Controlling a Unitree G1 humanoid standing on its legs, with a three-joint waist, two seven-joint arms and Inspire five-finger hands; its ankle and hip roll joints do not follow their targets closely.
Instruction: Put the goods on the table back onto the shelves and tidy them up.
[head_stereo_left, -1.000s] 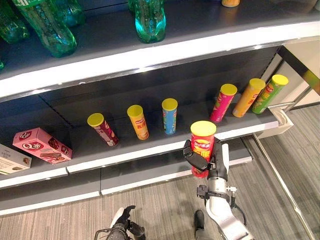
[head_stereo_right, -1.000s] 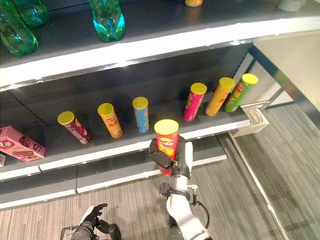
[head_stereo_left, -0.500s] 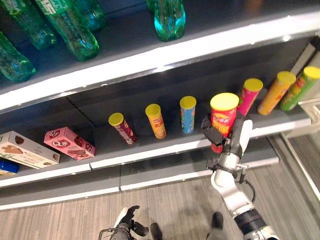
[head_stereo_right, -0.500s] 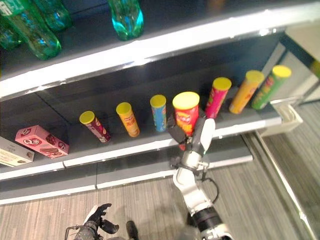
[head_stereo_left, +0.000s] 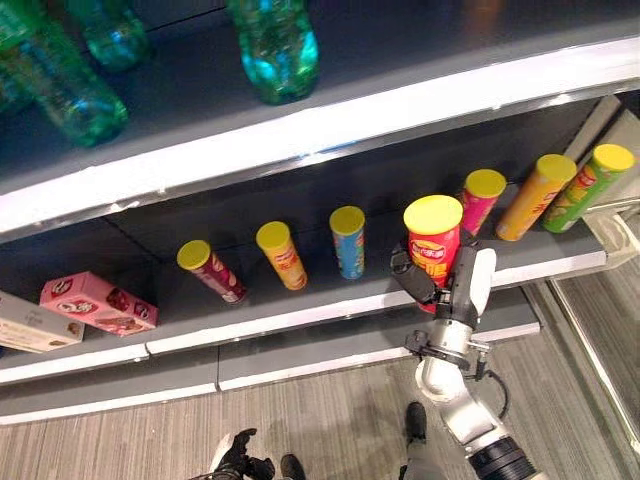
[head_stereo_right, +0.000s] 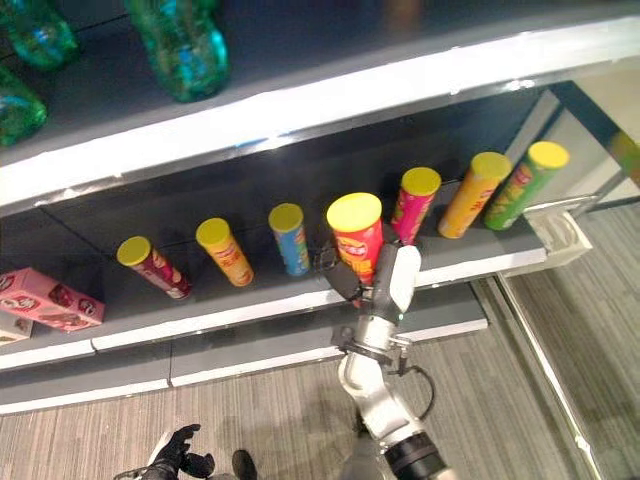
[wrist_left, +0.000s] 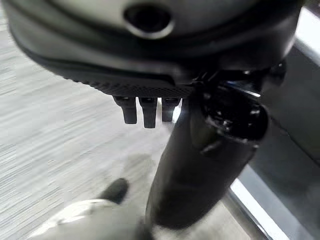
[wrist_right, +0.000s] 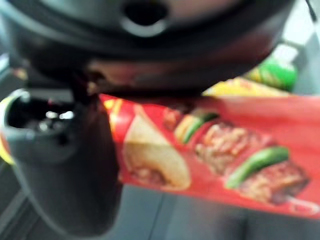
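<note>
The right hand grips a red can upright before the shelf; the left hand, low down, is open.

The right hand has carried the red can up to the shelf.

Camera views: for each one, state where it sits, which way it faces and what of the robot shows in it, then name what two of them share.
Left eye view: on the head, looking down at the shelves; right hand grips the red can.
Right eye view: beside it, same scene; left hand low by the floor.
Left wrist view: along the left hand, facing the floor.
Right wrist view: along the right hand, close against the red can.
Shared: both eye views and the right wrist view show the red can.
</note>
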